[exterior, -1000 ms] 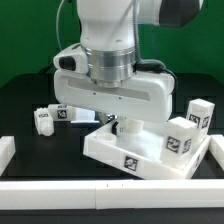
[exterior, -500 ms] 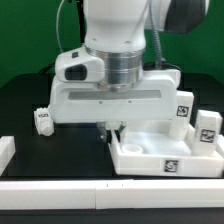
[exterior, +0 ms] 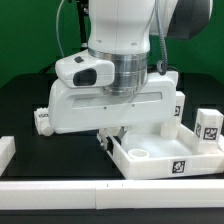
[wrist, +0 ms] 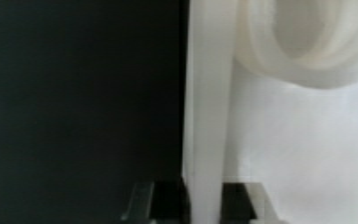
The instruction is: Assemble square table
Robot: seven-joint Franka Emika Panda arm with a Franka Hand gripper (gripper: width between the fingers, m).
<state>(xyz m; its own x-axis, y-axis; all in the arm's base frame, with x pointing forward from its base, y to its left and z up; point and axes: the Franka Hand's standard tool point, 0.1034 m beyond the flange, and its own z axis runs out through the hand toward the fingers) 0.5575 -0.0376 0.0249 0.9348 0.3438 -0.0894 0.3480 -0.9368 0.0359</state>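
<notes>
While in pincer (wrist: 201, 205), black-and-white-tagged tabletop (exterior: 150, 168)

No words or numbers can be read. Black-and-white square tags stand on the square table slab's (exterior: 150, 168) near wall, the right leg (exterior: 210, 126) and the left leg (exterior: 42, 120).

Two legs in slab (exterior: 150, 168)
</notes>
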